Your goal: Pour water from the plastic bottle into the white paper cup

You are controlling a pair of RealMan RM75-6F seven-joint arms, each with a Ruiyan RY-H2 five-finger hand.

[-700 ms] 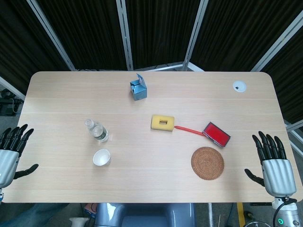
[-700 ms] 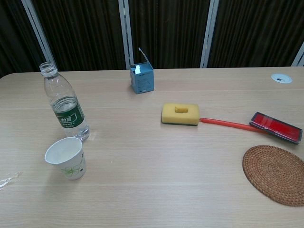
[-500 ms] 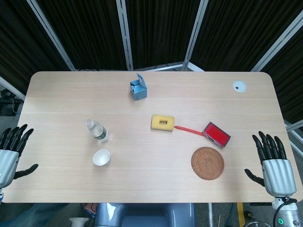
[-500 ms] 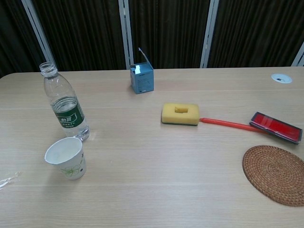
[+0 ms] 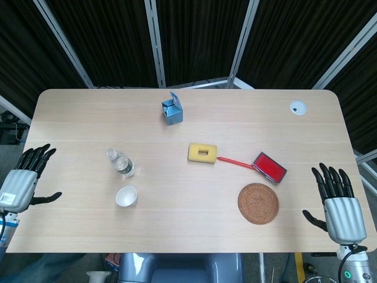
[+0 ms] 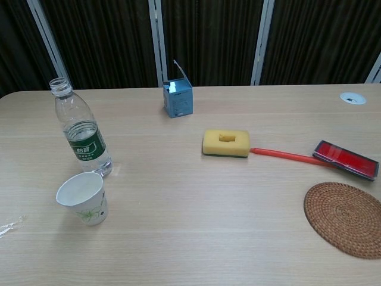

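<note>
A clear plastic bottle with a green label stands upright and uncapped on the left part of the table, partly filled with water. Just in front of it stands the white paper cup, upright. My left hand hovers at the table's left edge, fingers spread, holding nothing, well left of the bottle. At the table's right front edge my right hand is held up with fingers spread and nothing in it. Neither hand shows in the chest view.
A blue open carton stands at the back centre. A yellow sponge, a red-handled brush and a round woven coaster lie to the right. A white grommet sits far right. A small wet patch marks the table's front left.
My left hand has moved down and inward toward the table's left edge. The right hand has not moved. Bottle and cup have not moved.
</note>
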